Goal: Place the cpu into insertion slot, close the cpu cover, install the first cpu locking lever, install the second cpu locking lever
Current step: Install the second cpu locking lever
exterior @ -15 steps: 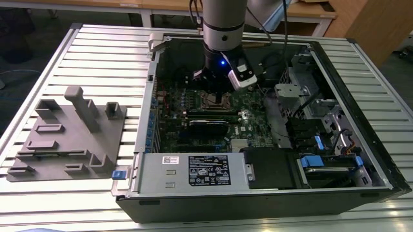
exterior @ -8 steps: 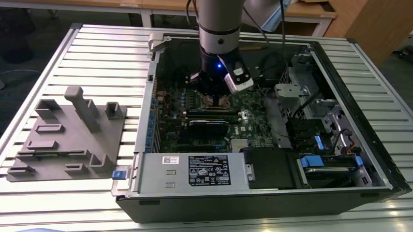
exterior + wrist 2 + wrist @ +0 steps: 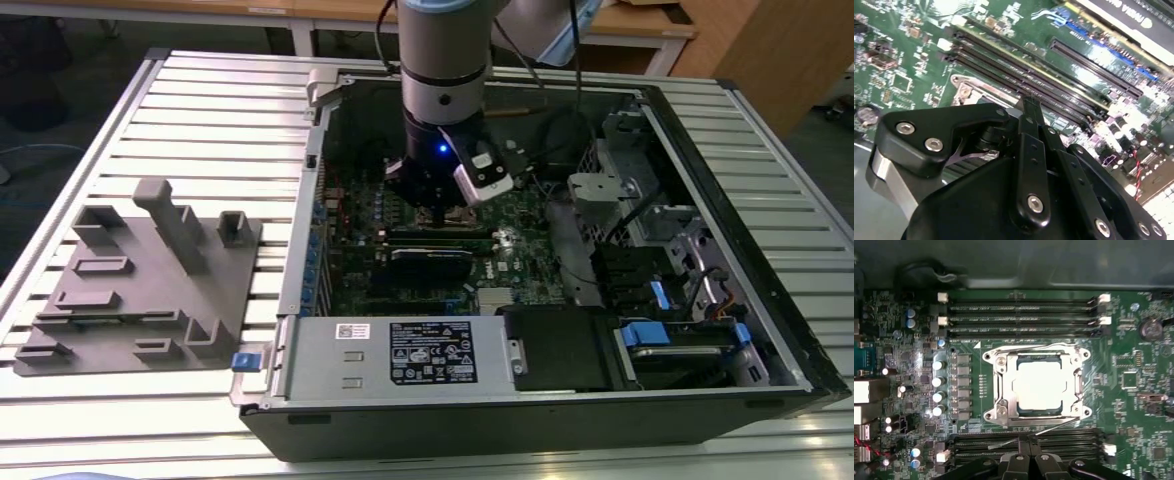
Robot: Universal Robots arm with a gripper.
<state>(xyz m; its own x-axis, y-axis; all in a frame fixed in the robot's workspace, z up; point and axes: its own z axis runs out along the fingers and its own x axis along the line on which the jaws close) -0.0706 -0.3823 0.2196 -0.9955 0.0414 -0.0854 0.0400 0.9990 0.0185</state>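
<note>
The cpu (image 3: 1037, 386) lies seated in the insertion slot (image 3: 1002, 390), with the cpu cover (image 3: 1073, 371) down around it. A thin locking lever (image 3: 1054, 428) pokes out toward the jaws (image 3: 1027, 439), which seem pinched together, gripping nothing visible. I'd press the lever flat and sideways under its catch. The arm (image 3: 441, 60) hangs vertically over the motherboard (image 3: 527, 262).

Shiny metal cpu cover (image 3: 1037, 356), matt-pale cpu (image 3: 1037, 385)
</note>
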